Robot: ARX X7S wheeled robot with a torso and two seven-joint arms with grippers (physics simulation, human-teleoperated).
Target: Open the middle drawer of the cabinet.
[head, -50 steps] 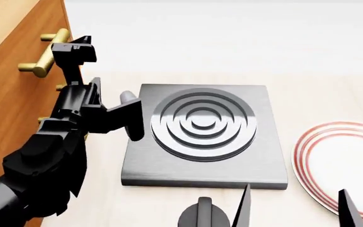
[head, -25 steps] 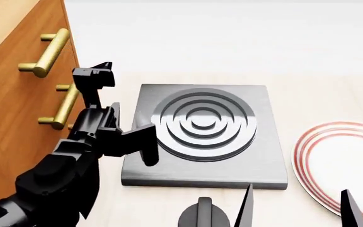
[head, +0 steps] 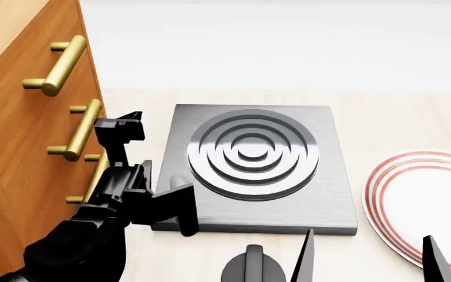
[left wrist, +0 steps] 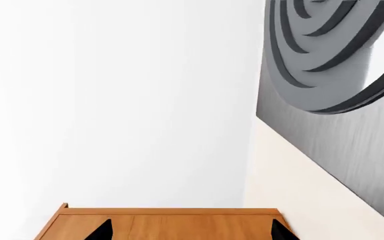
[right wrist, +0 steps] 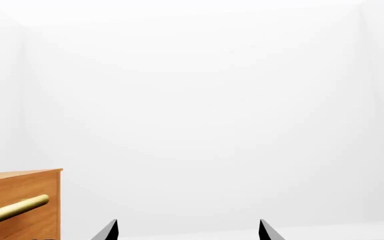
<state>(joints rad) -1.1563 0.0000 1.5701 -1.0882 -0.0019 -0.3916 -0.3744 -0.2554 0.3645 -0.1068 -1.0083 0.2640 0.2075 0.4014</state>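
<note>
Far left of head view: the cabinet (head: 14,111), orange-brown wood grain, front face angled toward the robot; three brass bar handles down its front; top handle (head: 56,64) highest, middle drawer (head: 49,150) below it with its handle (head: 78,130) clear of any contact, drawer front flush with the others, shut; lowest handle (head: 92,179) partly hidden behind the black arm. Left gripper (head: 147,176) just beside the cabinet front, near the lowest handle, fingers spread wide, holding nothing; one finger (head: 120,132) up near the middle handle, the other (head: 180,208) over the burner plate's near-left corner. Centre: grey burner plate (head: 319,194) with concentric rings, flat on pale table (head: 398,111). Right: red-rimmed white plate (head: 433,200), apart from the burner plate. Bottom right: right gripper (head: 366,258), two dark fingertips parted, empty.
</note>
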